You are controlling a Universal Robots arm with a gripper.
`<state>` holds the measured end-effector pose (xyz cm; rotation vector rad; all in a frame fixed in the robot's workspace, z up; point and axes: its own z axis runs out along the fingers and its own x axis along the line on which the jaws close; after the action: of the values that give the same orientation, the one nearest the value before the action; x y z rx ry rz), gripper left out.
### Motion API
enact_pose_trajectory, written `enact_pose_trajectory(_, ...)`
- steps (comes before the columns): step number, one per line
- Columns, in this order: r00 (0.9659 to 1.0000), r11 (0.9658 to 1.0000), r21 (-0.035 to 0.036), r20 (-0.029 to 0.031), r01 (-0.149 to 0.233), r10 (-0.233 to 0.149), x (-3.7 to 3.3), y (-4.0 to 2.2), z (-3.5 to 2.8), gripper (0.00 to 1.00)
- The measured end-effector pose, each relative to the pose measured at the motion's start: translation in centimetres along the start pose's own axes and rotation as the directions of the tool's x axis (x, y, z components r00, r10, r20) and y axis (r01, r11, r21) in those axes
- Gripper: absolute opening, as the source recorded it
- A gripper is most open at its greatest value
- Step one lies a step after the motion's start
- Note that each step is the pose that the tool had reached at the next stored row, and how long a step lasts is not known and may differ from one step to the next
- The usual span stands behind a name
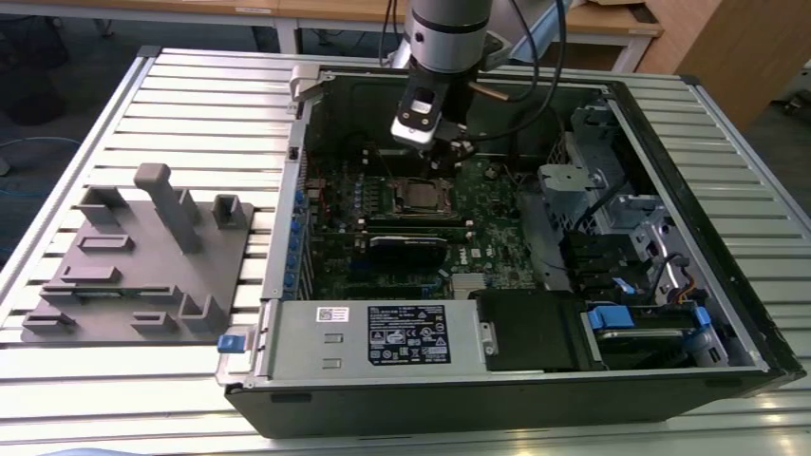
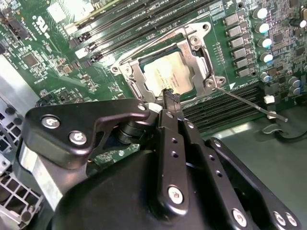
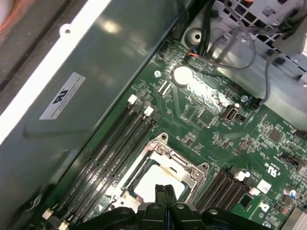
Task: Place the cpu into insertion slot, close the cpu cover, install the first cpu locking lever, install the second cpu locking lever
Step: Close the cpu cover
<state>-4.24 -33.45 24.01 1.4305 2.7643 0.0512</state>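
Note:
The cpu (image 2: 165, 72) lies flat in the insertion slot (image 1: 421, 211) on the green board, its silver-grey top showing. The cpu cover (image 2: 134, 76), a silvery frame, lies down around it, seen in both wrist views (image 3: 165, 148). A thin wire locking lever (image 2: 249, 103) sticks out sideways from one socket corner, across the memory slots. My gripper (image 2: 169, 94) hangs just above the socket's edge, its black fingers pressed together with nothing between them. In the exterior view the gripper (image 1: 443, 147) is above the far side of the cpu (image 1: 419, 195).
The open computer case's walls (image 1: 621, 123) ring the board. Long black memory slots (image 2: 124, 24) flank the socket. Loose cables (image 3: 230, 48) run past a drive cage, and a power supply (image 1: 380, 337) sits in front. A grey fixture plate (image 1: 140, 271) lies on the slatted table.

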Motion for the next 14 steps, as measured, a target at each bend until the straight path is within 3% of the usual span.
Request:
enact_pose_trajectory(8, 0.9987, 0.9987, -0.0007, -0.0023, 0.05, -0.05, 0.01, -0.02, 0.0, 0.1)
enact_pose_trajectory(14, 0.9957, 0.9957, -0.002, -0.0049, 0.092, -0.092, 0.03, -0.04, 0.0, 0.1)
